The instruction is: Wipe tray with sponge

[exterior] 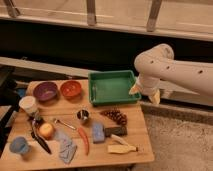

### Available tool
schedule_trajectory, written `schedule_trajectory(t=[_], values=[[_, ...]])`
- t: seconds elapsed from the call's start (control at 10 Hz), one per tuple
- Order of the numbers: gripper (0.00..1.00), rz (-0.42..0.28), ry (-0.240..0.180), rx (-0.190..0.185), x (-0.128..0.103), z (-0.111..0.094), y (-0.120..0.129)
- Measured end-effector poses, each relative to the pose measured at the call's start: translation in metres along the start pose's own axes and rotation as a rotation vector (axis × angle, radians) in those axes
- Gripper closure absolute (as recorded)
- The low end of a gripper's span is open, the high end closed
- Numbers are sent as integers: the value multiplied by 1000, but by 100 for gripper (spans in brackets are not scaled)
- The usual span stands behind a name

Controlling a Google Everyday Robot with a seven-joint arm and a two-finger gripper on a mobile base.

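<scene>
At the near side of the wooden table (141,136), among the clutter, lies a small blue block that I take for the sponge (98,132), just beside a dark brush (116,131) and untouched. Further back sits the green tray (95,95), with nothing in it. Beyond the tray's right rim, off the table's edge, the gripper (145,94) hangs with its two pale fingers (134,90) spread and nothing between them. The fetching step looks only just begun; next the arm must reach forward and down over the sponge and close on it.
</scene>
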Motion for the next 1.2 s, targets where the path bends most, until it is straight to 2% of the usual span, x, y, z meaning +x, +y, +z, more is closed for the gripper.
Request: schedule_trajectory(t=[0.1, 0.2, 0.4, 0.9, 1.0, 1.1, 1.2], values=[[20, -30, 16, -10, 12, 4, 9], [20, -72, 43, -37, 32, 10, 28], [20, -117, 72, -68, 49, 18, 49], [20, -129, 74, -73, 48, 19, 49], [20, -166, 86, -89, 49, 21, 52], [20, -221, 103, -120, 53, 23, 62], [20, -315, 123, -157, 57, 25, 73]])
